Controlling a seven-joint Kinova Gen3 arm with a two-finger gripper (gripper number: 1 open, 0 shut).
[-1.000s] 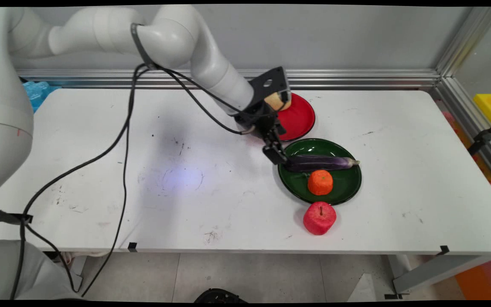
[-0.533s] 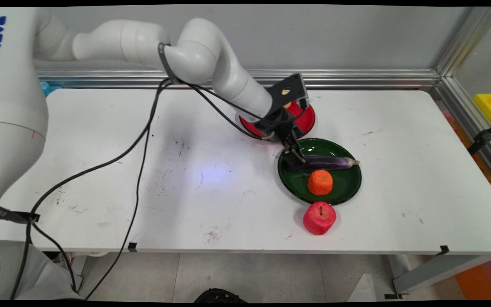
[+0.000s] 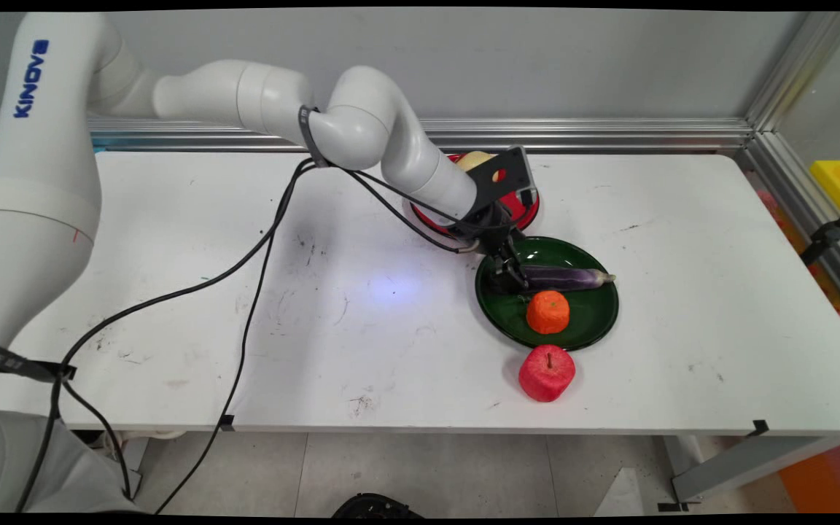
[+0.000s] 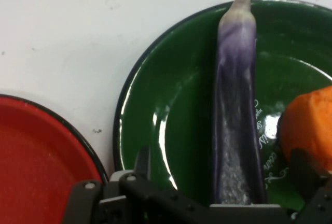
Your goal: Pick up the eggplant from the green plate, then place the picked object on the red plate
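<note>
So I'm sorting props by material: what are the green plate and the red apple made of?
Green plate: probably enamelled metal, glossy with sharp glints and a thin dark rim. Red apple: likely foam, matte and rough-surfaced, no shine.

Robot lab, aluminium-framed enclosure, white table

gripper at eggplant's left end, green plate, orange beside

Purple eggplant — green plate — orange
</note>
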